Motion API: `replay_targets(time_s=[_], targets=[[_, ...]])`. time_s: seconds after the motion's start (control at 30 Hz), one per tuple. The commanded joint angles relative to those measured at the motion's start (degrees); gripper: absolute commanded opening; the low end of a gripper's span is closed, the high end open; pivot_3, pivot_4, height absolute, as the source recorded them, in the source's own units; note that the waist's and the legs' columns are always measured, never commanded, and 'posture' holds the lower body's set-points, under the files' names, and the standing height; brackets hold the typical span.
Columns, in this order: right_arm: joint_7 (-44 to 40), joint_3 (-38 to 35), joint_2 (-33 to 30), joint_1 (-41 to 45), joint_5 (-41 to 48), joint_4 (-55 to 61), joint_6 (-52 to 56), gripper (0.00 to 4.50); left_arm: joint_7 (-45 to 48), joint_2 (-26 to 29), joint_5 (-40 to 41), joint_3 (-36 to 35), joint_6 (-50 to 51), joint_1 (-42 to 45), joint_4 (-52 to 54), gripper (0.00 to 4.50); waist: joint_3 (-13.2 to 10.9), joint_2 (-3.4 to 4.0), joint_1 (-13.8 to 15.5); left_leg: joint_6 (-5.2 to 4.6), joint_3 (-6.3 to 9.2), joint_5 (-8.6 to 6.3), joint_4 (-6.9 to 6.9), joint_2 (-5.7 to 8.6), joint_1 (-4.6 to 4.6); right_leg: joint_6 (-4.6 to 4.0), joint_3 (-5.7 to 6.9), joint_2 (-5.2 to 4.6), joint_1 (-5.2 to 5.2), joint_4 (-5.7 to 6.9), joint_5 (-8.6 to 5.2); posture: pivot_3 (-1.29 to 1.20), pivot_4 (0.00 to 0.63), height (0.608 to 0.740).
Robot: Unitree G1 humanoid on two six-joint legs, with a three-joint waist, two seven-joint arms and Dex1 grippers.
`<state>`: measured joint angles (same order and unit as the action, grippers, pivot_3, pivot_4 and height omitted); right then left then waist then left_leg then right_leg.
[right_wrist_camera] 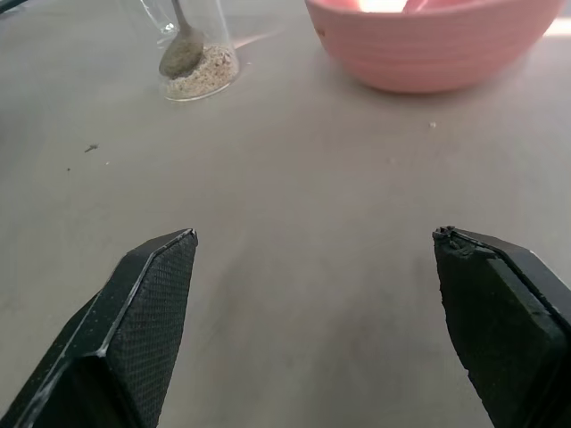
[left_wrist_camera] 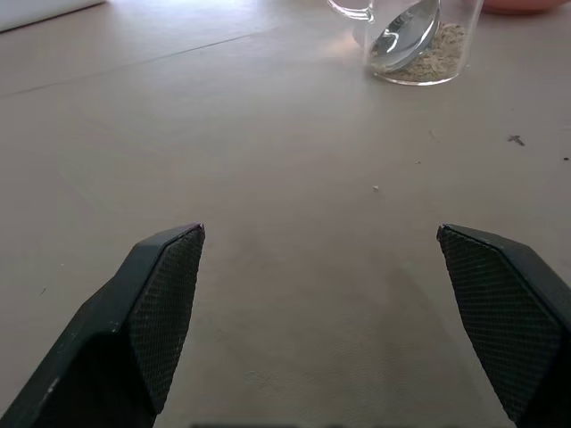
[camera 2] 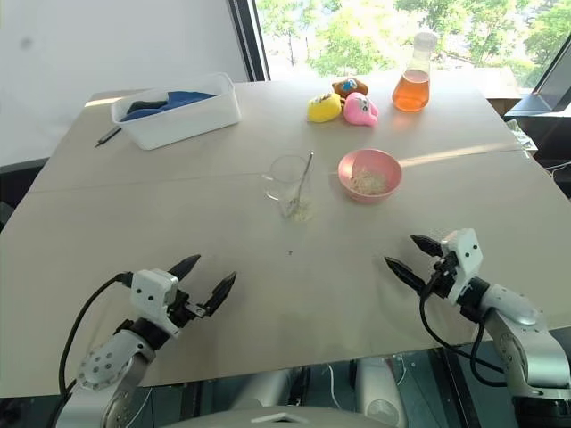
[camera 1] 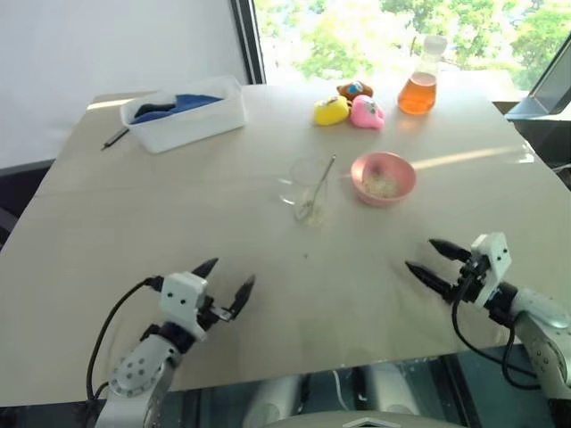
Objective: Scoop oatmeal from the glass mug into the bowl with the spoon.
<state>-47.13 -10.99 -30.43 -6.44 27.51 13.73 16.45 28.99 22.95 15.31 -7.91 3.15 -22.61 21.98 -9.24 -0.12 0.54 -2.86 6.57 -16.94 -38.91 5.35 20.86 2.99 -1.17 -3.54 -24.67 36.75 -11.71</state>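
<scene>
The small clear glass mug (camera 1: 306, 185) stands in the middle of the pale desk (camera 1: 178, 232). The shiny silver spoon (camera 1: 318, 187) leans inside it, on a little pale oatmeal (left_wrist_camera: 437, 55). The round pink bowl (camera 1: 383, 177) sits just right of it, with some oats inside.

Wide bare desk lies between these and both end effectors near the bottom edge.

The left end effector (camera 1: 224, 285) and right end effector (camera 1: 432, 263) are spread wide, holding nothing.

The left wrist view shows the spoon's oval scoop up close.

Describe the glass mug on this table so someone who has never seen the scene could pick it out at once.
Start at the pale wooden table and find the pink bowl near its middle. Beside it, on the robot's left, stands the glass mug. It is the only clear, colourless vessel, with a silver spoon leaning inside and oatmeal at its bottom.
</scene>
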Motion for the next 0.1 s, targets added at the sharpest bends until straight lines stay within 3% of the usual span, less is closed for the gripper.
replay_targets(time_s=[0.03,0.1], targets=[[-1.46,-0.33,-0.73,0.05,-0.88,-1.54,-2.93,4.27,0.41,0.63,-0.12,-0.24,0.01,0.29,1.05,4.42,0.00,0.00,0.12,0.00,0.00,0.00,0.00,0.00,0.00,-0.06,0.00,-0.01,0.00,-0.01,0.04,0.00,0.150,0.740],[-1.79,-0.25,-0.79,0.61,-1.06,-2.57,-3.41,4.27,-0.12,0.68,-0.85,-0.43,0.19,0.58,0.91,4.42,0.00,0.00,0.18,0.02,0.00,0.01,0.01,0.00,0.01,-0.21,-0.03,-0.01,0.00,-0.02,0.13,0.00,0.150,0.740]])
